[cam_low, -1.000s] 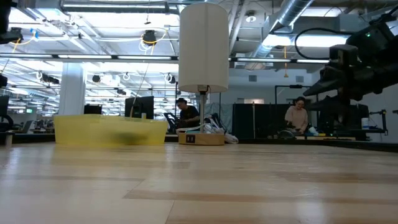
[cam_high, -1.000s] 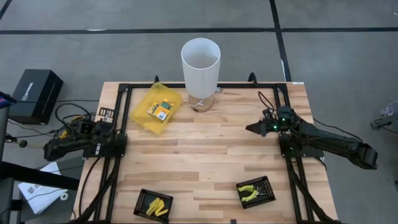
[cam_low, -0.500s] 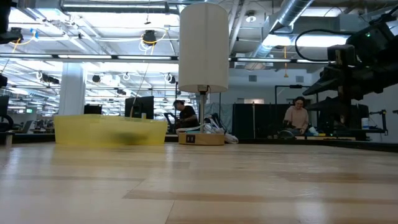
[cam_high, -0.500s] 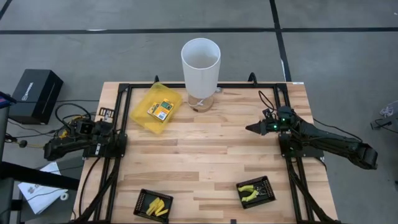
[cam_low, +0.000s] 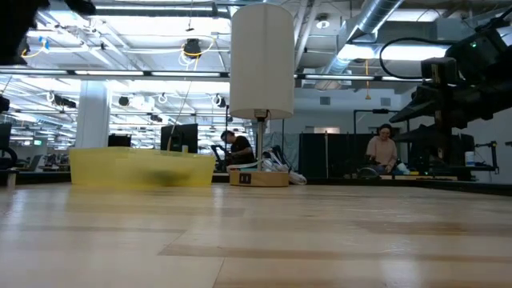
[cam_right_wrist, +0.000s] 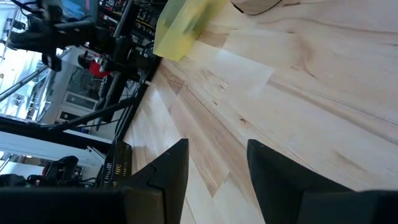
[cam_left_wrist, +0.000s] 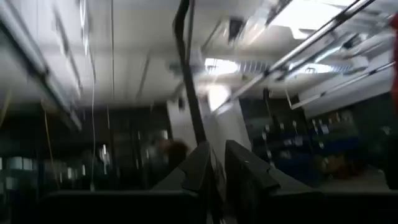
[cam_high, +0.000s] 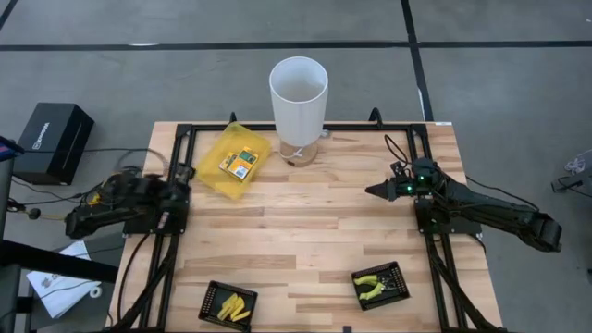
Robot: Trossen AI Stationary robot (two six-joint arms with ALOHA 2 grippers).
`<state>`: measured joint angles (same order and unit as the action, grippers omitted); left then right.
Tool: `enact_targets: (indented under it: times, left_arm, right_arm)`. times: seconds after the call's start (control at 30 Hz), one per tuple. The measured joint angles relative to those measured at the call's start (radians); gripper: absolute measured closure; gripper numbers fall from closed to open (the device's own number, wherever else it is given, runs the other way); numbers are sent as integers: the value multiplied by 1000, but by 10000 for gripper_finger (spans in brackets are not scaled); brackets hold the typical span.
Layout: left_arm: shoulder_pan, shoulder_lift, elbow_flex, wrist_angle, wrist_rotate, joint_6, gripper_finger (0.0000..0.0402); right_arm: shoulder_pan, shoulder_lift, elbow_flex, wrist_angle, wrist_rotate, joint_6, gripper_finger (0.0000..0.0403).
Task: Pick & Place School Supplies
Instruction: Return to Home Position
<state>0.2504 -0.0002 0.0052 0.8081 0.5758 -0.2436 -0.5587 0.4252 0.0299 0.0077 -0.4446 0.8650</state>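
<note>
Two square black trays lie near the table's near edge: one (cam_high: 228,303) carries short yellow oblong pieces (cam_high: 237,307), the other (cam_high: 380,285) small yellow-green plier-like tools (cam_high: 372,284). A flat packet with a green-white label (cam_high: 242,163) lies in the translucent yellow bin (cam_high: 231,159) at the far left. My left gripper (cam_high: 181,192) is raised over the table's left rail, shut and pointing up at the ceiling in its wrist view (cam_left_wrist: 219,171). My right gripper (cam_high: 372,191) hovers by the right rail, open (cam_right_wrist: 217,168), with nothing between its fingers.
A tall white cylinder (cam_high: 299,97) stands on a wooden base at the far edge's middle. A black frame (cam_high: 277,129) runs along the table's sides. Bare wood (cam_high: 305,222) lies between the arms. In the low view the yellow bin (cam_low: 140,166) sits left of the cylinder (cam_low: 262,60).
My left arm has moved by the left rail, and its gripper has shifted a little toward the table's middle; it shows as a dark blur at the low view's upper left. My right arm has kept still.
</note>
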Motion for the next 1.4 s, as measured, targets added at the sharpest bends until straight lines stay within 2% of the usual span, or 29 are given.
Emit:
enact_targets:
  times: [0.13,0.27,0.63,0.77,0.87,1.4]
  left_arm:
    - [-27,0,0,-298,0,0,357]
    - [-40,0,0,-455,0,-1,357]
    - [-50,0,0,-515,0,0,357]
    - [-50,0,0,-598,0,0,357]
    - [-50,0,1,-732,1,-2,357]
    - [-39,55,2,-728,1,-1,357]
  right_arm:
    - [0,0,0,0,0,0,249]
    - [0,0,0,0,0,0,249]
    - [0,0,0,0,0,0,249]
    - [0,0,0,0,0,0,249]
    - [0,0,0,0,0,0,249]
    - [0,0,0,0,0,0,249]
